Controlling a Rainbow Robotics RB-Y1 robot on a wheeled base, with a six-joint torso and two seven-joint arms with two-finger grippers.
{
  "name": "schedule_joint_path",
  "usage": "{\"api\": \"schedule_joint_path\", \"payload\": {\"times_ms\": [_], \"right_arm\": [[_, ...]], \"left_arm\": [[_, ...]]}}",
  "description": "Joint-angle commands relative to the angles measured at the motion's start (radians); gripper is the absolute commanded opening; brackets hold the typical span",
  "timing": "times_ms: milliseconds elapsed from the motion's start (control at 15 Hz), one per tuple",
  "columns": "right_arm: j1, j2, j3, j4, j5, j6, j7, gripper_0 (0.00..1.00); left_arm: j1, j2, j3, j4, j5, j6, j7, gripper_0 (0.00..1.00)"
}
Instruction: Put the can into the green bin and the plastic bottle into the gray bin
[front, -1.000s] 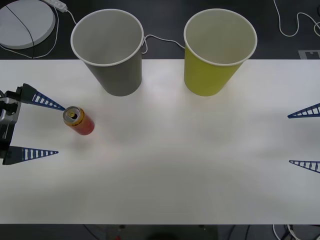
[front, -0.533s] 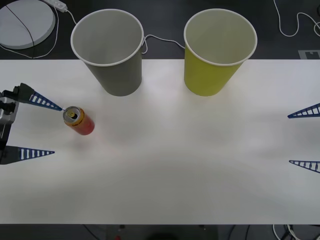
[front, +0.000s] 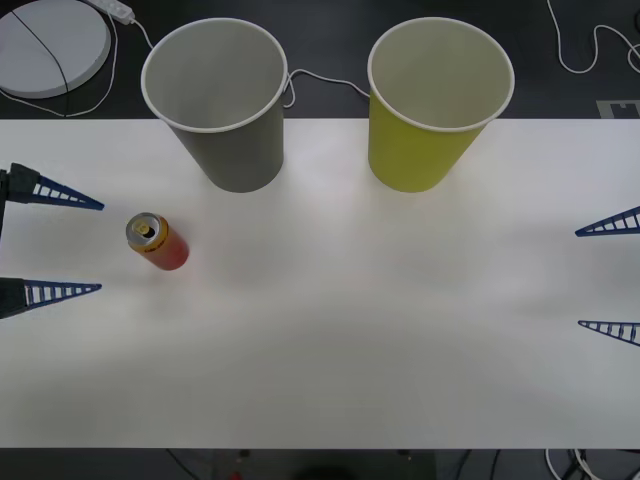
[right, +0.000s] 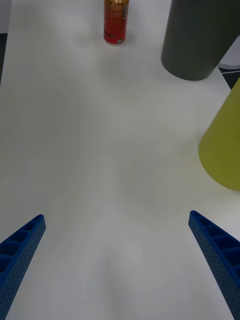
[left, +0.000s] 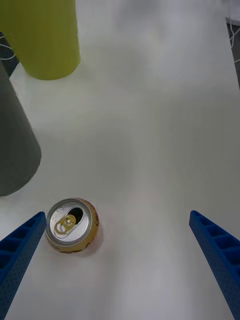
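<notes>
A small red-orange can (front: 157, 242) with a gold top stands upright on the white table (front: 340, 340) at the left; it also appears as the can (left: 72, 225) and the can (right: 116, 21) in the wrist views. My left gripper (front: 60, 245) is open at the table's left edge, just left of the can and apart from it. The gray bin (front: 220, 100) stands at the back left, the green bin (front: 435, 100) at the back right. My right gripper (front: 610, 275) is open at the right edge, holding nothing. The plastic bottle is out of view.
A white round disc (front: 48, 45) and cables (front: 590, 45) lie on the dark floor beyond the table's far edge. The gray bin (left: 15, 145) and green bin (left: 45, 35) stand beyond the can in the left wrist view.
My left gripper has drawn back to the left, away from the can, its far fingertip no longer at the can's top. The can and the right arm have not moved.
</notes>
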Motion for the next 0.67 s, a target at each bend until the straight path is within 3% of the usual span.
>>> {"api": "schedule_joint_path", "payload": {"times_ms": [67, 667], "right_arm": [[0.000, 0.000, 0.000, 0.000, 0.000, 0.000, 0.000, 1.00], [0.000, 0.000, 0.000, 0.000, 0.000, 0.000, 0.000, 1.00]], "left_arm": [[-0.001, 0.000, -0.002, 0.086, 0.040, 0.019, -0.076, 1.00], [-0.026, -0.002, -0.192, 0.449, 0.333, 0.097, -0.434, 1.00]]}}
